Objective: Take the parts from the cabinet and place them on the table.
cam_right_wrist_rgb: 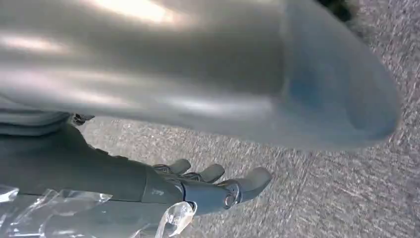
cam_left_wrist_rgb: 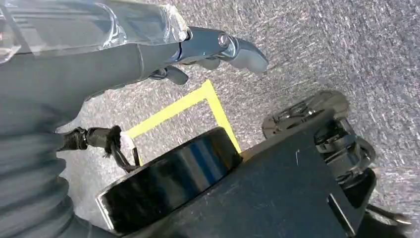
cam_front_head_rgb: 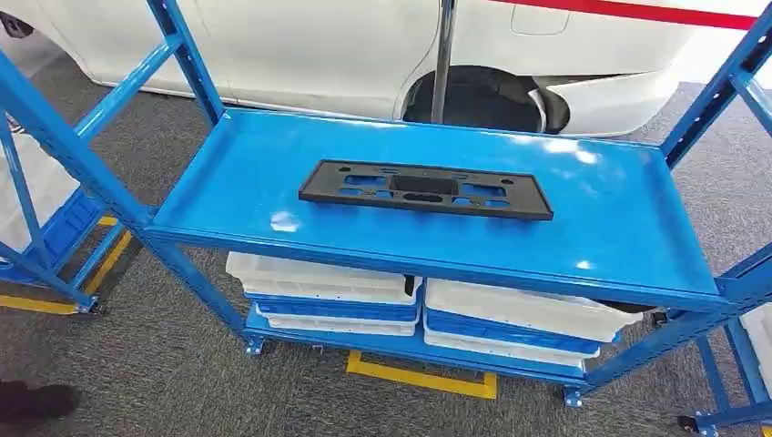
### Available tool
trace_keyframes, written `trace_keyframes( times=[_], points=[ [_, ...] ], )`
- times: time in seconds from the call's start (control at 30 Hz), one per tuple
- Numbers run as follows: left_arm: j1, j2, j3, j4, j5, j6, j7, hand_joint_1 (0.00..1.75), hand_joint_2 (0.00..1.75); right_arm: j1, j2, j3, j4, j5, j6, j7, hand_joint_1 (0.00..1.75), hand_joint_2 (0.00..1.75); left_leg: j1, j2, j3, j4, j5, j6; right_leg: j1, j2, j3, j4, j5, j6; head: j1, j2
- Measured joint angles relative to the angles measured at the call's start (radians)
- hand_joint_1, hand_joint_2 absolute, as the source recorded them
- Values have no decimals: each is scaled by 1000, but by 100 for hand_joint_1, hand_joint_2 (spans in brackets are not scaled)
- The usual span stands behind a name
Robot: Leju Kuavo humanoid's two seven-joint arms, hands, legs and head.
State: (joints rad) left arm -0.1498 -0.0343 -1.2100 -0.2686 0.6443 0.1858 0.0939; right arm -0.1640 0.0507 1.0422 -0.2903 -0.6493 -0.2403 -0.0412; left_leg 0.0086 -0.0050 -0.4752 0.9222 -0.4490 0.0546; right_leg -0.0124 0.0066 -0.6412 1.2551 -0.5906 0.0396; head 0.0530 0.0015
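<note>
Left hand [cam_left_wrist_rgb: 148,54] is hanging over grey carpet [cam_left_wrist_rgb: 346,44], fingers [cam_left_wrist_rgb: 237,49] stretched out and slightly apart, holding nothing. Right hand [cam_right_wrist_rgb: 148,191] is doing the same in its wrist view: fingers [cam_right_wrist_rgb: 247,181] extended, a little spread, nothing in them, carpet beneath. Yellow floor tape [cam_left_wrist_rgb: 198,101] is showing under the left hand.

Head view is looking down at the blue cabinet [cam_front_head_rgb: 637,264]. Black part [cam_front_head_rgb: 425,189], a long flat perforated plate, is lying flat near the middle of the top shelf, long side running across it, nothing touching it. White trays [cam_front_head_rgb: 323,278] with blue ones between are sitting stacked on the lower shelf. White car body [cam_front_head_rgb: 319,45] is standing just behind the cabinet, more blue racks [cam_front_head_rgb: 55,182] flanking on both sides.
</note>
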Motion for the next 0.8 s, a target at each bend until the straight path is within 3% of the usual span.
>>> trace_keyframes(
  times=[0.03, 0.07, 0.1, 0.13, 0.17, 0.2, 0.23, 0.27, 0.3, 0.37, 0.4, 0.5, 0.53, 0.57, 0.6, 0.63, 0.7, 0.73, 0.77, 0.8],
  points=[
    [0, 0, 0, 0, 0, -3, 1, 0, 175, 2, 0, 0, 0, -1, -5, 2, 0, 0, 4, -5, 8, 0, -9, -2, -2, 0, -42, 39, -24, 5, 0, 0],
    [1, 0, 0, 0, 0, -3, 1, 0, 175, 3, 0, 0, 0, -1, -7, 2, 0, 0, 9, -10, 19, 0, -19, -7, -5, 0, -60, 31, -23, 9, 0, 0],
    [2, 0, 0, 0, 0, -3, 2, 0, 175, 3, -2, -1, 0, -2, -10, 2, 0, 0, 15, -15, 33, 0, -29, -14, -9, 0, -58, -13, 5, 15, 0, 0],
    [3, 0, 0, 0, 0, -5, 3, 0, 175, 3, -2, -2, 0, -4, -14, 2, 0, 0, 23, -17, 50, 0, -43, -22, -15, -1, -41, -88, 59, 23, 0, 0],
    [4, 0, 0, 0, 0, -6, 4, 0, 175, 3, -3, -3, 0, -10, -18, 2, 0, 0, 29, -18, 68, 1, -58, -33, -23, -2, -19, -175, 133, 32, 2, 0],
    [6, 4, 0, 4, -1, -6, 6, 0, 175, 9, 0, -5, 0, -12, -22, 3, 0, 0, 25, -20, 70, 1, -72, -45, -34, -5, -11, -245, 214, 42, 13, 0],
    [9, 4, 0, 5, -1, -9, 7, 0, 175, 6, -1, -7, 0, -15, -25, 3, 0, 0, 27, -21, 86, 15, -88, -49, -36, -23, -18, -254, 197, 31, 29, 0],
    [6, 4, 0, 5, -1, -10, 7, 0, 175, 4, -1, -9, 0, -18, -26, 3, 0, 0, 22, -18, 84, -3, -96, -56, -29, -22, -9, -252, 208, 20, 33, 0],
    [7, 4, -1, 5, -3, -11, 7, 0, 175, 1, -1, -13, 0, -21, -32, 5, 0, 0, 27, -17, 105, -10, -93, -65, -28, -18, -8, -253, 205, 9, 37, 0],
    [7, 3, -1, 5, -3, -11, 2, 0, 175, -2, -2, -20, 0, -21, -36, 5, 0, 0, 32, -14, 102, 11, -85, -74, -29, -16, 5, -256, 197, -9, 35, 0],
    [6, 4, -1, 5, -3, -12, -1, 0, 175, -3, -2, -24, 0, -21, -37, 4, 0, 0, 32, -10, 85, 52, -94, -73, -29, -16, 12, -256, 191, -17, 31, 0],
    [-3, 4, -1, 5, -1, -16, -7, 0, 175, -5, -2, -26, 0, -22, -39, 4, 0, 0, 25, -9, -53, 274, -199, -77, -25, -15, 22, -256, 176, -30, 24, 0],
    [-9, 4, -1, 5, 0, -17, -7, 0, 175, -4, -2, -26, 0, -22, -39, 4, 0, 0, 23, -9, -91, 325, -221, -77, -22, -15, 27, -256, 170, -33, 24, 0],
    [-10, 4, -1, 5, 0, -17, -7, 0, 175, -3, -2, -26, 0, -22, -39, 4, 0, 0, 21, -9, -107, 333, -212, -75, -19, -14, 34, -256, 165, -35, 23, 0],
    [-10, 3, -1, 5, 0, -17, -7, 0, 175, -3, -2, -28, 0, -23, -39, 4, 0, 0, 19, -9, -99, 293, -173, -71, -17, -10, 43, -256, 159, -35, 23, 0],
    [-8, 3, -1, 5, 0, -17, -7, 0, 175, -4, -2, -29, 0, -23, -39, 4, 0, 0, 16, -8, -76, 215, -115, -61, -14, -6, 53, -256, 154, -35, 22, 0],
    [-2, 4, -1, 5, -1, -18, -6, 0, 175, -3, 1, -31, 0, -24, -39, 4, 0, 0, 0, 4, -29, 52, -6, -23, -11, -4, 68, -261, 147, -34, 22, 0],
    [-2, 6, -1, 5, 0, -18, -6, 0, 175, -2, 3, -31, 0, -25, -39, 3, 0, 0, -3, 11, -28, 38, -27, -12, -5, -3, 74, -263, 147, -31, 27, 0],
    [-2, 7, -1, 6, 0, -18, -4, 0, 175, -2, 3, -32, 0, -28, -40, 3, 0, 0, -7, 10, -26, 25, -32, -15, -10, -6, 72, -267, 148, -24, 22, 0],
    [-1, 7, 0, 6, 3, -17, -4, 0, 175, -1, 3, -33, 0, -30, -40, 3, 0, 0, -9, 9, -28, 24, -20, -9, -15, -8, 73, -271, 148, -18, 22, 0]
  ],
)
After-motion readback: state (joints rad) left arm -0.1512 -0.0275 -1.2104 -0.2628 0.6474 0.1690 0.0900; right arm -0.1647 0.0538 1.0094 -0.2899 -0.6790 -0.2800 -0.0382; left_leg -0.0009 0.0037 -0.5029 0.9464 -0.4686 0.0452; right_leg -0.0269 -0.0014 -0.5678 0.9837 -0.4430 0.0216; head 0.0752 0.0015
